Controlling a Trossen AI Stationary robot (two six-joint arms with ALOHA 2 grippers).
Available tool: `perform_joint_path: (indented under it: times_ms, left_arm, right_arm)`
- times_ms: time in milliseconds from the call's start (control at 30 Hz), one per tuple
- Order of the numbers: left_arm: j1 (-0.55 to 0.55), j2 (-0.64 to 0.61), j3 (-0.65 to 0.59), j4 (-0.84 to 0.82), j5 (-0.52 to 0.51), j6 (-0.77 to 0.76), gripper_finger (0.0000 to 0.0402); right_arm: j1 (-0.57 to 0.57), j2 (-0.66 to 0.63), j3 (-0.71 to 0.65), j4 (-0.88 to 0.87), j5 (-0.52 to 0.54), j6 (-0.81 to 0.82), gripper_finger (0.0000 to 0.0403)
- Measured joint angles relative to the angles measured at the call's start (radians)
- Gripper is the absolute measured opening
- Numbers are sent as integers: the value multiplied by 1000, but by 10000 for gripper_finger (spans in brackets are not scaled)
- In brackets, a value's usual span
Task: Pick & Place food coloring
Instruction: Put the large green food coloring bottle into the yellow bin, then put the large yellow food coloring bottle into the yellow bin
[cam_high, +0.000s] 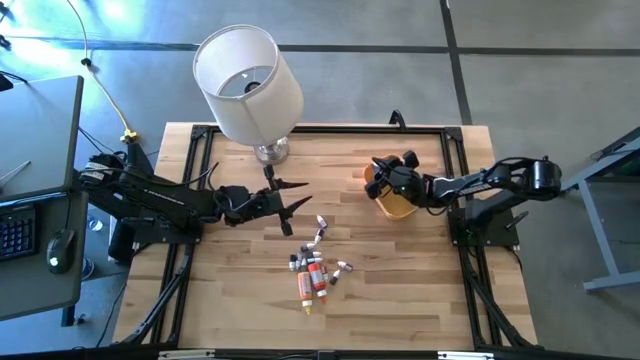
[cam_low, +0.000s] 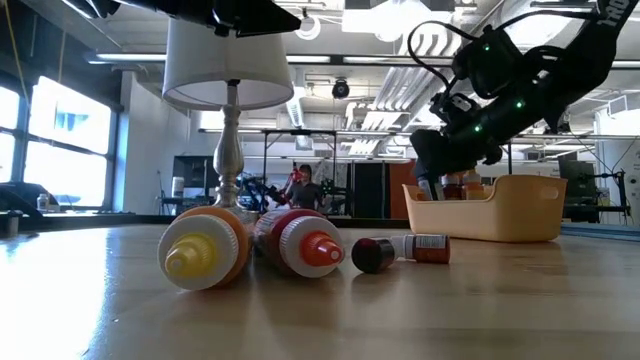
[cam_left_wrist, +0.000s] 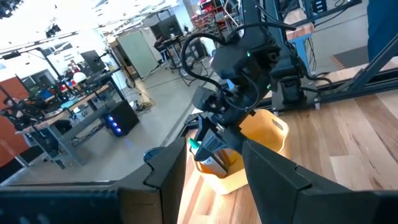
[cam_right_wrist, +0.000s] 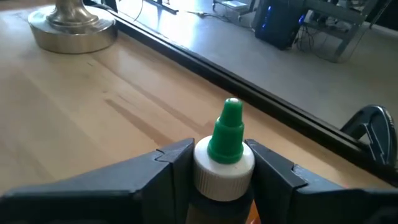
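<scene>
Several food coloring bottles (cam_high: 314, 272) lie on their sides in a loose pile near the table's middle. The low view shows a yellow-capped one (cam_low: 203, 252), a red-capped one (cam_low: 300, 243) and a dark-capped one (cam_low: 398, 250). My right gripper (cam_high: 382, 180) (cam_right_wrist: 224, 163) is shut on a green-capped bottle (cam_right_wrist: 226, 134) over the yellow-orange bin (cam_high: 398, 205) (cam_low: 500, 208) at the table's right far part. My left gripper (cam_high: 298, 208) hovers open above the table, left of the pile and away from every bottle. My right gripper pinches the green-capped bottle between its two fingers (cam_right_wrist: 168, 163) at the white collar (cam_right_wrist: 222, 169) just under the cap. The bottle is lifted clear. In the left wrist view its brownish body (cam_left_wrist: 214, 160) hangs tilted below the fingers, at the bin's rim (cam_left_wrist: 267, 121).
A table lamp with a white shade (cam_high: 248, 78) stands on its metal base (cam_high: 270, 152) at the far edge, between the arms. A black frame (cam_high: 460, 150) runs round the tabletop. Bare wood lies near the pile's front. A person (cam_low: 303, 185) sits far behind the table.
</scene>
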Motion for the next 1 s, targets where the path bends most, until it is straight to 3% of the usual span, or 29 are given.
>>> perform_joint_path:
  times_ms: [467,767,867,1000]
  left_arm:
    - [0,0,0,5,1,4,156]
    - [0,0,0,5,2,4,156]
    - [0,0,0,0,1,5,156]
    - [0,0,0,-3,-45,22,156]
  right_arm:
    - [-8,-1,0,55,-44,-28,185]
    - [57,-37,24,267,-69,-275,181]
    - [116,-88,85,230,-117,-298,174]
    - [222,-126,231,5,-289,-275,164]
